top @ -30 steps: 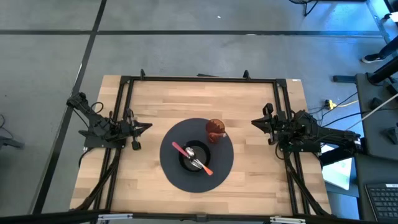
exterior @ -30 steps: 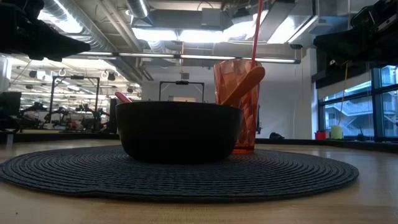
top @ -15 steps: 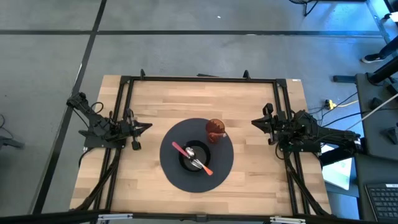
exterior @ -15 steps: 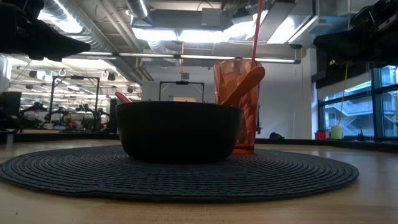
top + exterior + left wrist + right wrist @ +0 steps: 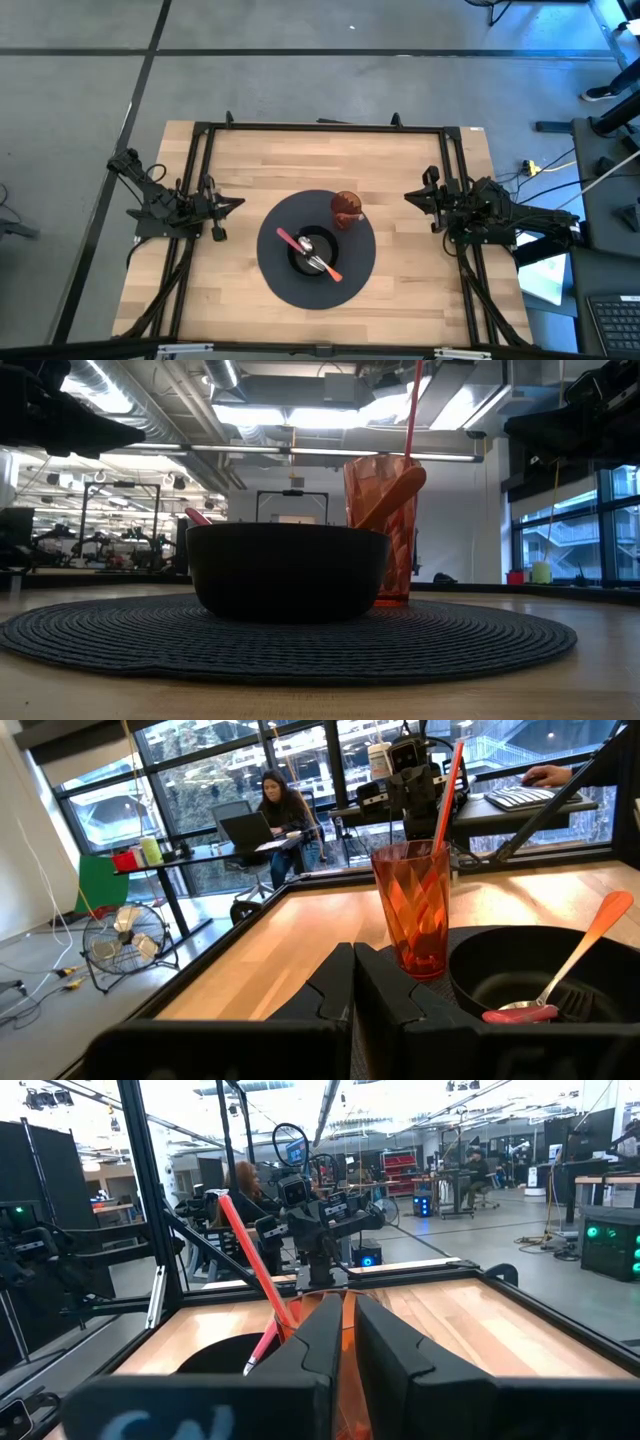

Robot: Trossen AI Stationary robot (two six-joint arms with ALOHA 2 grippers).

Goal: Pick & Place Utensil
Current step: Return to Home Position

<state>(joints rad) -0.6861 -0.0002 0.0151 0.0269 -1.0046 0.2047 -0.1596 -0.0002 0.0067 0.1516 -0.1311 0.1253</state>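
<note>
- The black bowl (image 5: pixel 288 575) sits in the middle of a round dark placemat (image 5: pixel 352 272); the pink fork (image 5: pixel 288 240) and the orange spoon (image 5: pixel 331 270) both lie in it, with their handles poking over opposite sides of its rim
- An orange cup (image 5: pixel 346 207) with a straw stands just beside the bowl, on the same mat
- The left gripper (image 5: pixel 237 203) hangs well to the left of the bowl, raised off the table (image 5: pixel 250 160); its fingers are pressed together, holding nothing
- The right gripper (image 5: pixel 409 196) hangs well to the right of the bowl; its fingers are likewise together and empty
</note>
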